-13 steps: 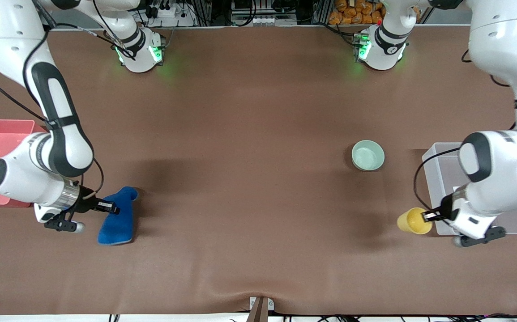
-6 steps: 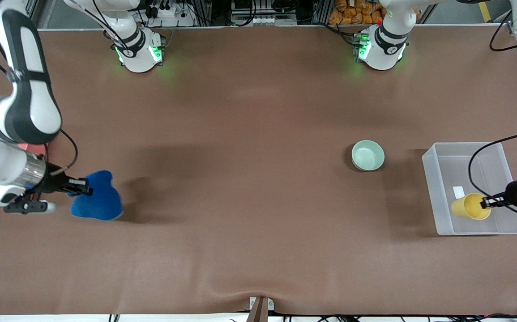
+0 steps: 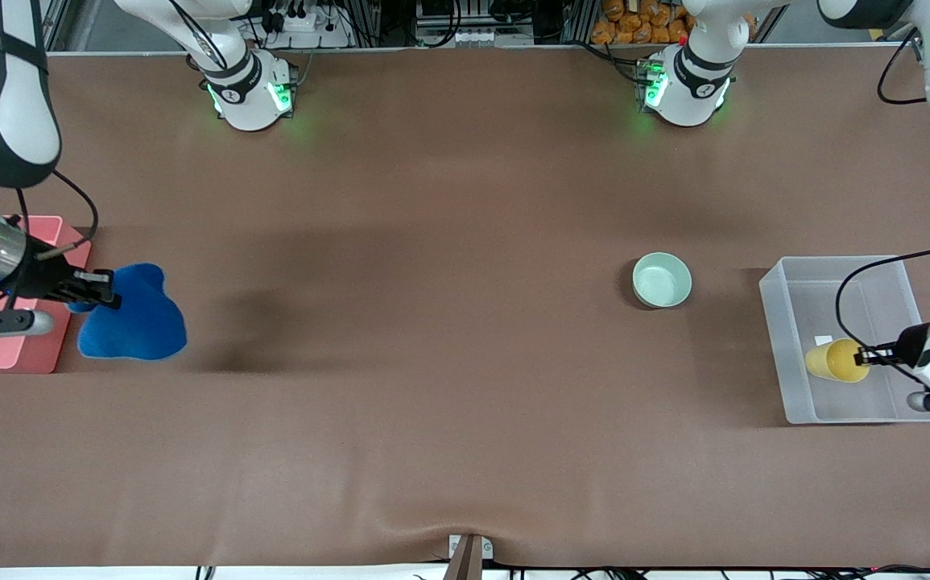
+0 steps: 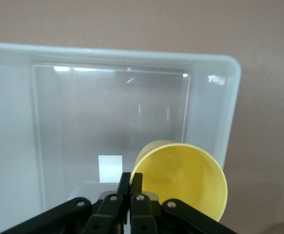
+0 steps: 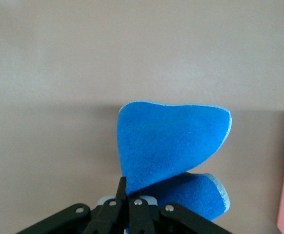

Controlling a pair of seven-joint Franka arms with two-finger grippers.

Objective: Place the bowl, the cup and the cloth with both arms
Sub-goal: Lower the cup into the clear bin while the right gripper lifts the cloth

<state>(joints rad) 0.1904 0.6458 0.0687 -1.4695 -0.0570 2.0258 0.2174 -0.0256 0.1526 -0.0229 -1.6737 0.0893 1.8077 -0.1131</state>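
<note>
Presently: left gripper [image 3: 863, 355], jaws clenched on the cup [image 3: 832, 360] rim, holds it tilted over the clear bin [image 3: 779, 338]. Right gripper [image 3: 110, 288], jaws clenched on the cloth [image 3: 136, 322], hangs it beside the pink tray [image 3: 6, 354]. Bowl [image 3: 662, 279] sits on the worktop [image 3: 432, 242], near the bin.

Big table [image 3: 448, 242] covered in a plain brown mat, with a little wrinkle bulging up at the middle of the edge nearest the front camera. A small bracket [image 3: 469, 554] sticks out at that spot. Along the edge where the bases stand there's metal framing, a white power strip [image 3: 297, 18] with plugs, tangled cables and a pile of orange packets [image 3: 643, 20]. Lighting is soft and from overhead, throwing blurry dark shadows on the mat, plus green glows at the arm bases.
</note>
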